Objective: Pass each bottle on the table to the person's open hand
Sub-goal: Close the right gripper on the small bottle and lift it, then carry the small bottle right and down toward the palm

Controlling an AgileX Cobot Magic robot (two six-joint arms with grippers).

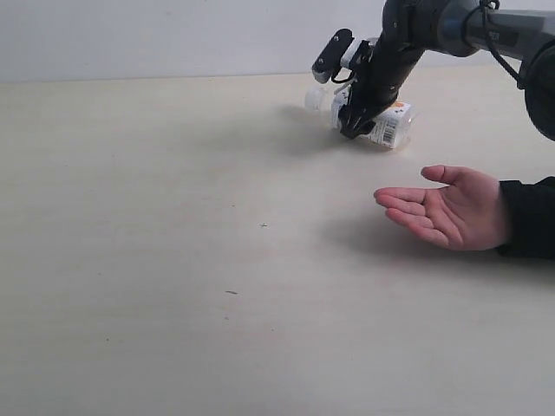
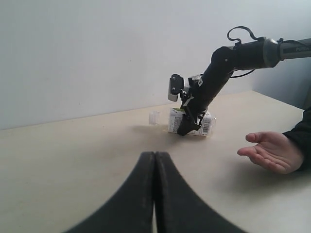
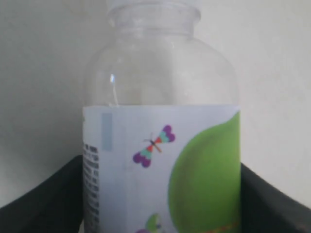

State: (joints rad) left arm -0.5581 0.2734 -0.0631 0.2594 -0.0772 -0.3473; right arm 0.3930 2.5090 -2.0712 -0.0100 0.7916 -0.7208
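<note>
1 bottle [image 1: 392, 126] lying sideways at 1 o'clock on table [image 1: 173, 260], right gripper [image 1: 352, 128] astride it, jaws apart beside its label, clamped or not cannot tell, hand [image 1: 451, 212] palm-up at 3 o'clock, left gripper [image 2: 154, 158] jaws pressed together

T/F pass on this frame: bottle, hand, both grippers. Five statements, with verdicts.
1. The bottle lies on its side on the table. True.
2. The person's hand is turned palm down. False: it is open, palm up.
3. The left gripper is spread wide. False: its fingers are pressed together, holding nothing.
4. The right gripper is down at the bottle, with one finger on either side of it. True.
5. The bottle rests in the hand. False: it is on the table, apart from the hand.
</note>
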